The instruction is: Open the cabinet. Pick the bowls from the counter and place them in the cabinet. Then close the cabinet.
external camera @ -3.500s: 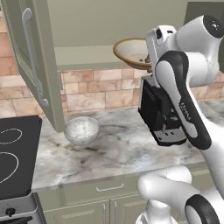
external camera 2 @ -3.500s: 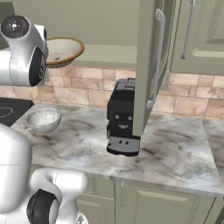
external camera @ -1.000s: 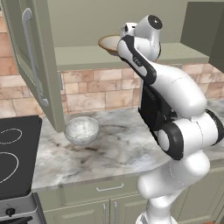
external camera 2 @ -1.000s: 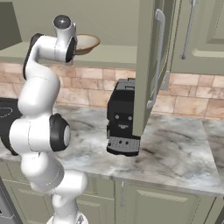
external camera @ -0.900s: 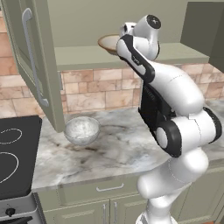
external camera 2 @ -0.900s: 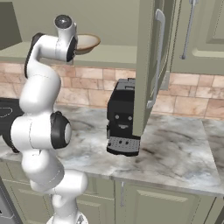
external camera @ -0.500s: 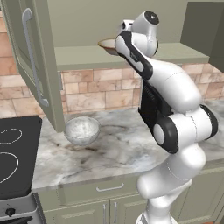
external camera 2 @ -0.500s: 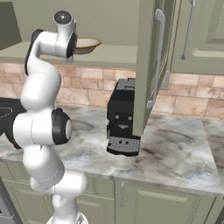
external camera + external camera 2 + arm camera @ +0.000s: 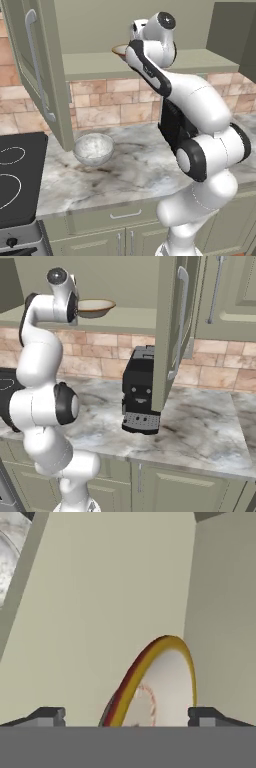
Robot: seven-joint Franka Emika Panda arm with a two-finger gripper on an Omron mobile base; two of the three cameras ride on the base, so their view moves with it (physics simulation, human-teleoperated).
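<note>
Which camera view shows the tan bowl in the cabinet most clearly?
The right base view: the tan bowl sits whole on the cabinet shelf. The left base view shows just its edge behind the arm. The hand view shows it close and cropped.

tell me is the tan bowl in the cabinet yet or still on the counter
In the cabinet: the tan bowl sits upright on its pale shelf, above the counter.

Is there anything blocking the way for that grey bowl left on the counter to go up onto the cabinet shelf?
Nothing visible blocks it. The speckled bowl sits just below the shelf, both doors hang open, and the shelf beside the tan bowl is bare.
</note>
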